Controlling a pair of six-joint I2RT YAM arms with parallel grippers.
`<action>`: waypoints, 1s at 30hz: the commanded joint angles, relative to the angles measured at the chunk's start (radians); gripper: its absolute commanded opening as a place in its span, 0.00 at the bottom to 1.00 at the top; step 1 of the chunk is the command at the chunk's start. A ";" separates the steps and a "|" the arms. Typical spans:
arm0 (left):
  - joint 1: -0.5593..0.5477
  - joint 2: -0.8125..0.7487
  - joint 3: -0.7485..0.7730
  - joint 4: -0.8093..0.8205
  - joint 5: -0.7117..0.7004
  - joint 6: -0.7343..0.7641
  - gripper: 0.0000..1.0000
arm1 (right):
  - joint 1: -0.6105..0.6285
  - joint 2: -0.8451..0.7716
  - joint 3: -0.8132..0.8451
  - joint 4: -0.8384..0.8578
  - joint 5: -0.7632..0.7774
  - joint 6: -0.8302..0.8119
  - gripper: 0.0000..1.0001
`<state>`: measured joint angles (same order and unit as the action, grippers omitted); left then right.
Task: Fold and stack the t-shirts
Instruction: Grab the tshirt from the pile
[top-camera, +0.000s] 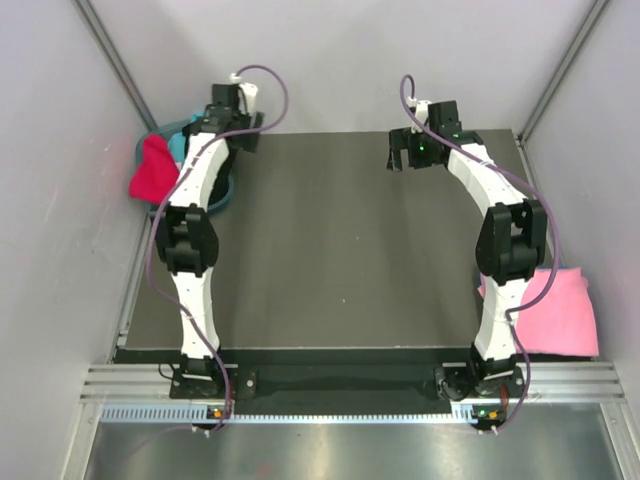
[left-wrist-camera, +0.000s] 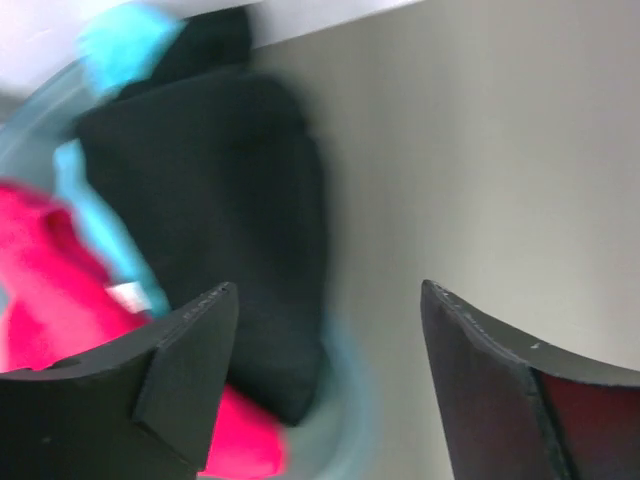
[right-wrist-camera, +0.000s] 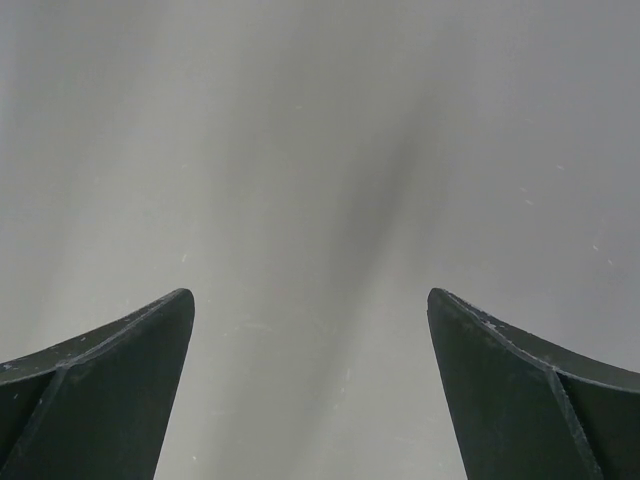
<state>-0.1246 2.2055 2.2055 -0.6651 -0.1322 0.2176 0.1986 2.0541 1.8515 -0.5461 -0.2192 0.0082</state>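
Observation:
A red t-shirt (top-camera: 153, 172) hangs over the left side of a teal basket (top-camera: 222, 200) at the table's far left. In the left wrist view the basket holds a black t-shirt (left-wrist-camera: 215, 200), the red one (left-wrist-camera: 50, 270) and a turquoise one (left-wrist-camera: 125, 35). My left gripper (top-camera: 232, 128) (left-wrist-camera: 328, 300) is open and empty, above the basket's right rim. A folded pink t-shirt (top-camera: 560, 312) lies on the near right corner of the table. My right gripper (top-camera: 408, 152) (right-wrist-camera: 310, 300) is open and empty above the bare table at the far right.
The dark grey table (top-camera: 340, 250) fills the middle. Pale walls enclose the back and both sides. A metal rail (top-camera: 340, 385) with both arm bases runs along the near edge.

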 joint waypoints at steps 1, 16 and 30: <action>0.081 0.002 0.068 0.028 0.002 0.000 0.77 | 0.022 0.009 0.047 -0.008 -0.091 -0.085 1.00; 0.192 0.161 0.132 0.033 0.023 0.022 0.76 | 0.022 0.034 0.057 -0.025 -0.216 -0.113 1.00; 0.194 0.200 0.195 0.073 -0.021 0.014 0.00 | 0.024 0.035 0.048 -0.034 -0.224 -0.123 1.00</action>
<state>0.0643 2.4531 2.3558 -0.6434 -0.1249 0.2379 0.2085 2.0956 1.8538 -0.5930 -0.4221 -0.1024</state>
